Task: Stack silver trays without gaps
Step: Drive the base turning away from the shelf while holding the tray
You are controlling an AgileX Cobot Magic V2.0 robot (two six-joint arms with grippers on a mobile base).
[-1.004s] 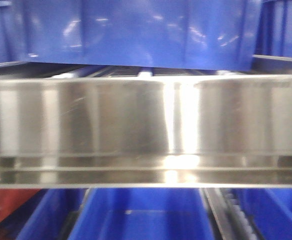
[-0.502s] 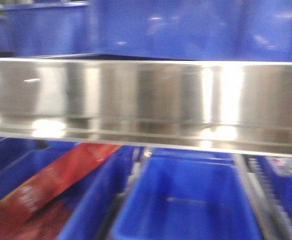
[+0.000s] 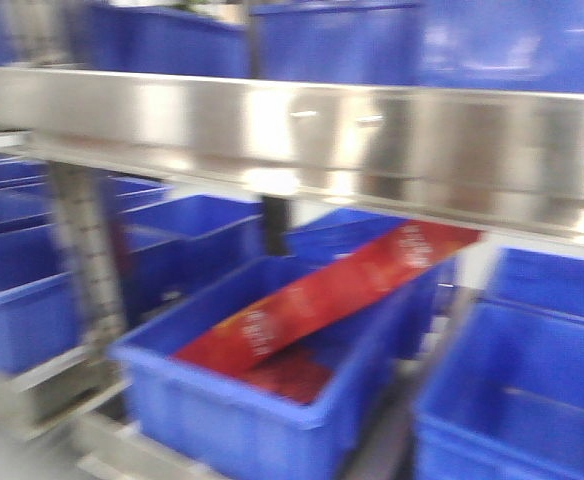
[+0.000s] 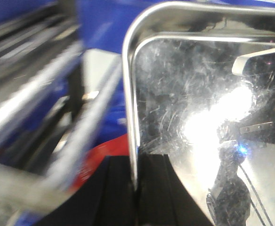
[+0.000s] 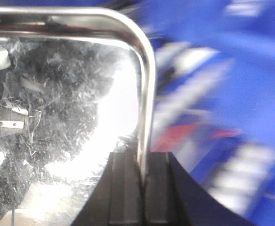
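Note:
A shiny silver tray (image 4: 198, 94) fills the right side of the left wrist view, and its scratched mirror floor reflects a bright light. My left gripper (image 4: 134, 162) is shut on its left rim, one black finger (image 4: 114, 193) outside and one inside. The right wrist view holds the same tray (image 5: 57, 94) from the other end. There my right gripper (image 5: 143, 162) is shut on the right rim. Whether the tray appears in the front view I cannot tell.
A long brushed-steel rail (image 3: 292, 130) crosses the front view, with blue bins (image 3: 322, 40) above it. Below it, a blue bin (image 3: 242, 400) holds a red package (image 3: 322, 300). More blue bins (image 3: 512, 380) stand right and left (image 3: 22, 300). A rack post (image 3: 82, 250) stands left.
The front view has swung. The red package and the bins below the rail slid from lower left toward the middle, and the rail now slopes down to the right.

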